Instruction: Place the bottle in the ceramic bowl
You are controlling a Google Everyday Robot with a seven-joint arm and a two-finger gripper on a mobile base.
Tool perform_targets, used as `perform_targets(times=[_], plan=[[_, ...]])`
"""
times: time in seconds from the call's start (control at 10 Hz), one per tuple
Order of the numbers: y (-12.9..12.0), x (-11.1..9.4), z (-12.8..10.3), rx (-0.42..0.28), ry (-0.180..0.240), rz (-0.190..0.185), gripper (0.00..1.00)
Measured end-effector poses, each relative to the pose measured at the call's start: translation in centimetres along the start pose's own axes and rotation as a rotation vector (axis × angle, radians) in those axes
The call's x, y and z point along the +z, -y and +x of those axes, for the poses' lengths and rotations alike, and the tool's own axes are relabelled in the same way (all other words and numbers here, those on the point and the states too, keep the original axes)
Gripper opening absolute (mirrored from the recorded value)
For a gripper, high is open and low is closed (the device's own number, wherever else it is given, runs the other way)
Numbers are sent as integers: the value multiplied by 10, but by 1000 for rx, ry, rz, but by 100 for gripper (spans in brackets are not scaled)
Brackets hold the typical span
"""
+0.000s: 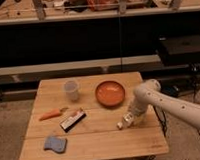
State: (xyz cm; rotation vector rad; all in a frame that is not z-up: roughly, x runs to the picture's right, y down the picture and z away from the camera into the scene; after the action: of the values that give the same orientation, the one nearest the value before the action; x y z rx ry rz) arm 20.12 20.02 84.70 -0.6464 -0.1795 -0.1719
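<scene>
The small white bottle [124,122] lies slanted at the front right of the wooden table [96,144], with its capped end pointing down and left. My gripper [130,117] is at the end of the white arm that reaches in from the right. It is closing on the bottle's upper end, just over the tabletop. The orange-red ceramic bowl [110,93] sits on the table a short way behind and to the left of the bottle. The bowl is empty.
A translucent white cup [71,90] stands left of the bowl. An orange carrot [52,114], a black-and-white flat box [73,120] and a blue sponge [55,143] lie on the left half. The table's right edge is next to the arm. Dark shelving stands behind.
</scene>
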Motion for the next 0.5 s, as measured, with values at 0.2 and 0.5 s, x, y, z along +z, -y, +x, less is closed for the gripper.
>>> perform_targets(times=[0.2, 0.5], plan=[[4, -9, 2, 5, -9, 10, 4], [16, -23, 0, 2, -20, 11, 1]])
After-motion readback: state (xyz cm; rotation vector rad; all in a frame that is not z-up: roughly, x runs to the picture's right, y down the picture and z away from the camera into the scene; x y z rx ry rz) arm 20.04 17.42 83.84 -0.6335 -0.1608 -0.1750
